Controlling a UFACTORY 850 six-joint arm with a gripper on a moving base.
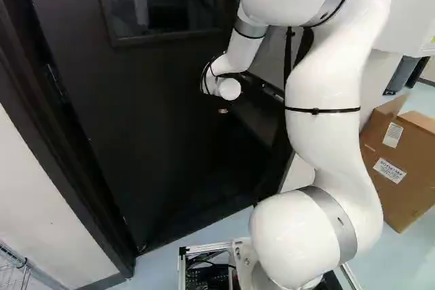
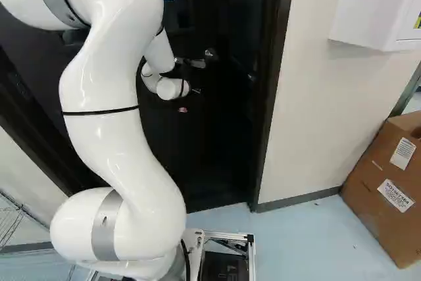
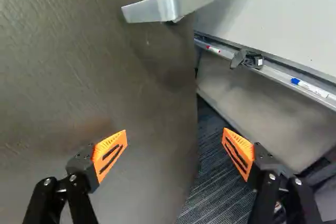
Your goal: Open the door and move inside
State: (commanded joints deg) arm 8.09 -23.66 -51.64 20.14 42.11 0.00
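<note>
The door (image 3: 100, 82) is unlatched and ajar, so opening seems in hand; the fingers (image 3: 109, 153) are spread, handle (image 3: 170, 4) ahead, and swinging it wider should precede driving in.

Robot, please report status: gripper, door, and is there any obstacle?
Gripper open, nothing held. Door ajar, room visible past its edge. Lever handle ungripped. Cardboard box right of doorway, not across it.
</note>
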